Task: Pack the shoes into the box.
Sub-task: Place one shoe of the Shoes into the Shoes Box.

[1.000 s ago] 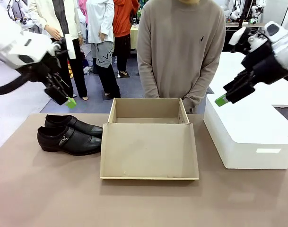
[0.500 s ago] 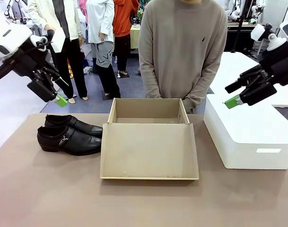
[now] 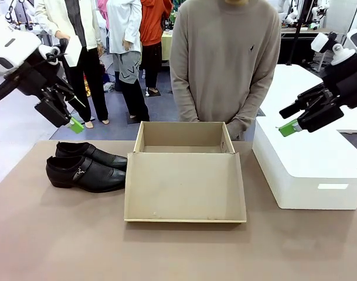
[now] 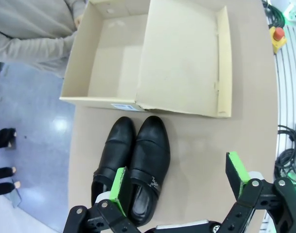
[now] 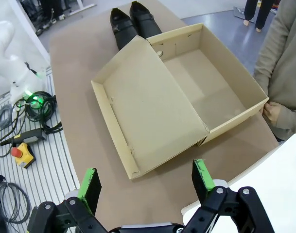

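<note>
Now: fingers wide, shoes waiting

Both my pairs of fingers stand apart and empty. My left gripper [image 3: 64,117] hangs high over the table's left end, above the shoes [image 3: 87,167]. They lie side by side on the table [image 3: 49,246], toes just beside the box's left side. My right gripper [image 3: 289,118] hovers over the white block [image 3: 307,170]. The box [image 3: 184,133] sits open in the middle, its lid [image 3: 184,187] folded flat toward me and its inside bare. A person stands just behind it. I judge the first step falls to my left: come straight down, span one shoe across its narrow waist near the buckle, and close firmly, since glossy leather may slip. Lift clear of the wall before crossing.
</note>
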You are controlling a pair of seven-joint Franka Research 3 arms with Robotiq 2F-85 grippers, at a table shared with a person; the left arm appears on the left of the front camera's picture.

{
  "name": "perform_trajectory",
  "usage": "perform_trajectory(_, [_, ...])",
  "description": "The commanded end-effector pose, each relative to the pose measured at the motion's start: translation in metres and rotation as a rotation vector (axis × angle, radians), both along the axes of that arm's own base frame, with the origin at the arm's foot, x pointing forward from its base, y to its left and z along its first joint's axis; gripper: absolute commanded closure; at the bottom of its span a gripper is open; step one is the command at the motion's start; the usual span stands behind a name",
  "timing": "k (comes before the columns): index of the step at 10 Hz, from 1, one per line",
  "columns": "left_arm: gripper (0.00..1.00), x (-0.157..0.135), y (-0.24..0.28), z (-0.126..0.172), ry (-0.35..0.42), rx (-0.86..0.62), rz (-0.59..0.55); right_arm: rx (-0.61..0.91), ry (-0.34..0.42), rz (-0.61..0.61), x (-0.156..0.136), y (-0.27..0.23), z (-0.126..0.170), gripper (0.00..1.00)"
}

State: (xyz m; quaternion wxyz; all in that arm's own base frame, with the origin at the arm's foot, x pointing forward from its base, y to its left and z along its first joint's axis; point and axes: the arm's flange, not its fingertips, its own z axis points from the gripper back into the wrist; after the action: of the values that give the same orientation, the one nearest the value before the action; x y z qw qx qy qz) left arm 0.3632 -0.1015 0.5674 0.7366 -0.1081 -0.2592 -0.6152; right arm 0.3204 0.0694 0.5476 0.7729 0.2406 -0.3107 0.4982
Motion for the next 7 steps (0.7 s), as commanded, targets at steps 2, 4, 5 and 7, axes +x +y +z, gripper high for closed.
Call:
perform_trajectory(2, [0.00,0.0003,0.0014,0.0009,0.007,-0.017,-0.013,0.011,-0.020,0.028,0.0026,-0.0005,0.0003,0.00])
perform_trajectory(4, [0.00,0.0003,0.0014,0.0009,0.007,-0.017,-0.013,0.011,-0.020,0.028,0.0026,-0.0005,0.0003,0.00])
perform_trajectory(5, [0.00,0.0003,0.0014,0.0009,0.007,-0.017,-0.013,0.011,-0.020,0.028,0.0026,-0.0005,0.0003,0.00])
perform_trajectory(7, [0.00,0.0003,0.0014,0.0009,0.007,-0.017,-0.013,0.011,-0.020,0.028,0.0026,-0.0005,0.0003,0.00])
